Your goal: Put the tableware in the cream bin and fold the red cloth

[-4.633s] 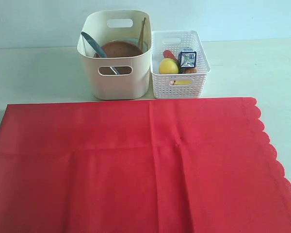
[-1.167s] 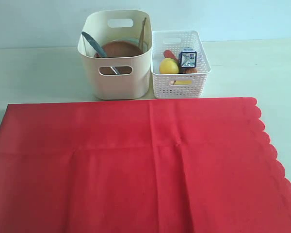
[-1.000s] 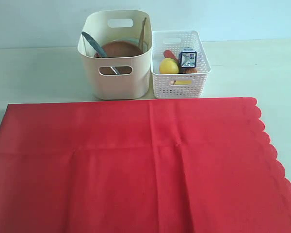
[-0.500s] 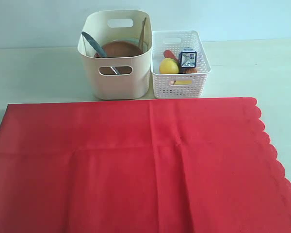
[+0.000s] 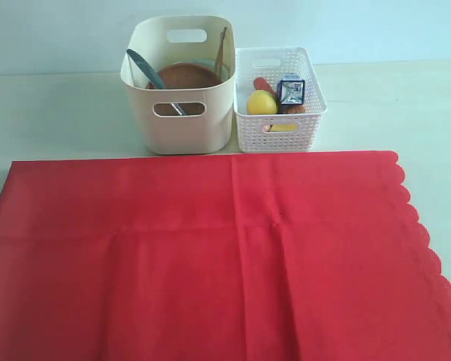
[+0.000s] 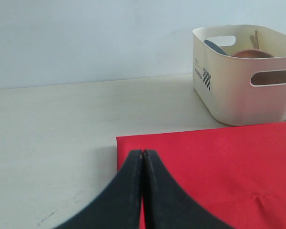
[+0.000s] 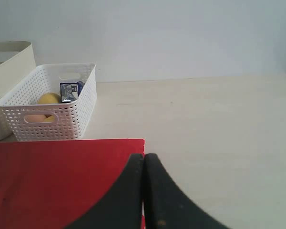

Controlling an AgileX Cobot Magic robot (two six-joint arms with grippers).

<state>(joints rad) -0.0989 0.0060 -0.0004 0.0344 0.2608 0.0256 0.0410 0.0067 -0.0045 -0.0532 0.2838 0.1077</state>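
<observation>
The red cloth (image 5: 210,256) lies spread flat across the front of the table, its scalloped edge on the right. Behind it stands the cream bin (image 5: 180,131) holding tableware: a reddish-brown plate (image 5: 186,75), a dark spoon (image 5: 141,66) and wooden chopsticks (image 5: 221,47). Neither gripper shows in the exterior view. In the left wrist view my left gripper (image 6: 143,153) is shut, tips over the red cloth (image 6: 219,162) near its far left corner. My right gripper (image 7: 144,156) is shut too, over the edge of the red cloth (image 7: 52,181). Nothing shows between either pair of jaws.
A white perforated basket (image 5: 279,129) stands right of the cream bin with a lemon (image 5: 261,102), a small milk carton (image 5: 290,90) and other food. Bare pale table (image 5: 60,113) runs left of the bins and right of the basket.
</observation>
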